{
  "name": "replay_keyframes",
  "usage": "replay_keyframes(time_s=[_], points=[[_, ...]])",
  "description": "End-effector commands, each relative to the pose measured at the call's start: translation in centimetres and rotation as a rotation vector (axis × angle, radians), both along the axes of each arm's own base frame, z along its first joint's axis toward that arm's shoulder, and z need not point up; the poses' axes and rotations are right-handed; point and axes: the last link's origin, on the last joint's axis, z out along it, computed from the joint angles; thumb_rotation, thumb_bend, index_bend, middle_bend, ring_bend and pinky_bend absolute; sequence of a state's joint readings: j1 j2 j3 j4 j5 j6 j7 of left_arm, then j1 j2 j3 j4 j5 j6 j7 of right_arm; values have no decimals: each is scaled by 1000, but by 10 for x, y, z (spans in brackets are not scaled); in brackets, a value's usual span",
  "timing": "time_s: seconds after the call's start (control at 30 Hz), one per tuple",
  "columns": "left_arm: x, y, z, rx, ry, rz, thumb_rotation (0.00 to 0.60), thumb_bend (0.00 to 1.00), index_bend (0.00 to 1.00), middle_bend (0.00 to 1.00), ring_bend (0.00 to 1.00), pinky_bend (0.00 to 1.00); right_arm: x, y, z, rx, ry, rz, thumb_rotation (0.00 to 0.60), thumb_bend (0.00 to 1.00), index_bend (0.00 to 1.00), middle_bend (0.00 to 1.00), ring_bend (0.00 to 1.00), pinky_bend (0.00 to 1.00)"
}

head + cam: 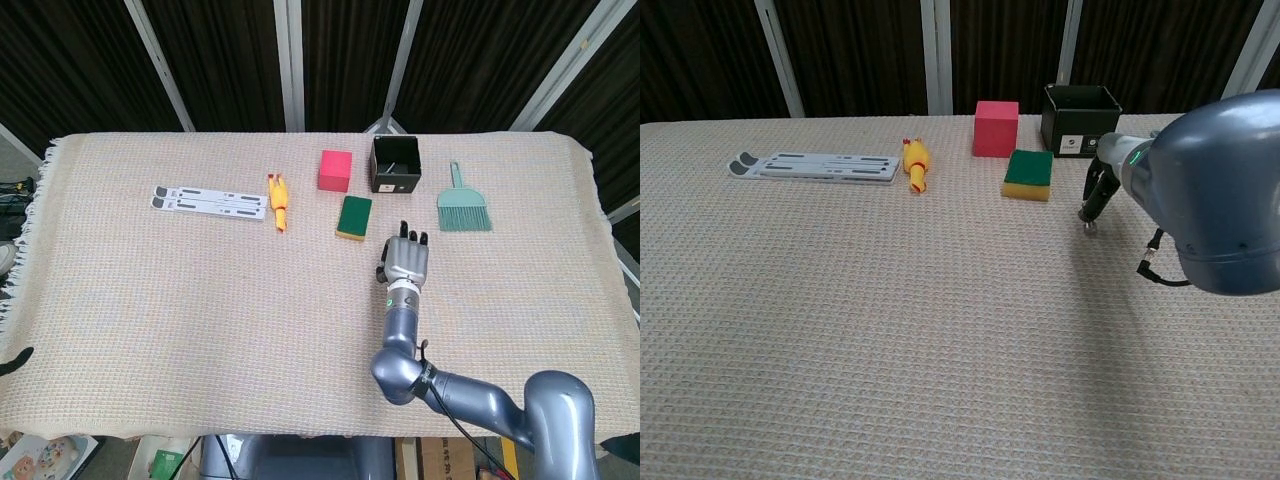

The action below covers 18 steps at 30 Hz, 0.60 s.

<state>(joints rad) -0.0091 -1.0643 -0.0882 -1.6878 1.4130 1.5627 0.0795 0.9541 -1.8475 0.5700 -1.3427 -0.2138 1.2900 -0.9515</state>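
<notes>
One hand is all you have in full sight: your right hand (405,262) hangs low over the bench (180,310), palm down, its fingers (404,240) stretched toward the far side and released, with nothing in them. The chest view shows the fingertips (1094,200) pointing down, close to the woven cloth; I cannot tell whether they touch it. Your left hand shows only as a black fingertip at the left edge of the head view.

The closest thing to that hand is the green-and-yellow sponge (354,217), lying flat just left of and beyond the fingertips, clearly apart from them. Beyond the sponge stand the pink cube (336,170) and, to its right, the open black box (396,164). The teal hand brush (463,205) lies to the right of the hand, handle pointing far. Well off to the left are the yellow rubber chicken (278,201) and the white folding stand (208,201).

By my reading you are in an approach, with no contact made on anything. Reaching the sponge would call for a short shift left and far so the fingers straddle it, thumb on one edge. It is low and soft, so come down squarely and mind the cube and box close behind it.
</notes>
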Motion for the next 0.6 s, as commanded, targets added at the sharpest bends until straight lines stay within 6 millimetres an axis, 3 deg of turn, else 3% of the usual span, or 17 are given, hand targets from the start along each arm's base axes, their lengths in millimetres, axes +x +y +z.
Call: replay_keyframes(time_s=[0.03, 0.6], points=[[0, 0, -1, -1, 2, 0, 600, 236, 121, 0, 0, 0, -3, -1, 5, -5, -11, -6, 600, 377, 577, 51, 123, 45], [1, 0, -2, -1, 8, 0, 600, 236, 121, 0, 0, 0, -12, -2, 9, 17, -17, -21, 600, 377, 578, 52, 123, 45]])
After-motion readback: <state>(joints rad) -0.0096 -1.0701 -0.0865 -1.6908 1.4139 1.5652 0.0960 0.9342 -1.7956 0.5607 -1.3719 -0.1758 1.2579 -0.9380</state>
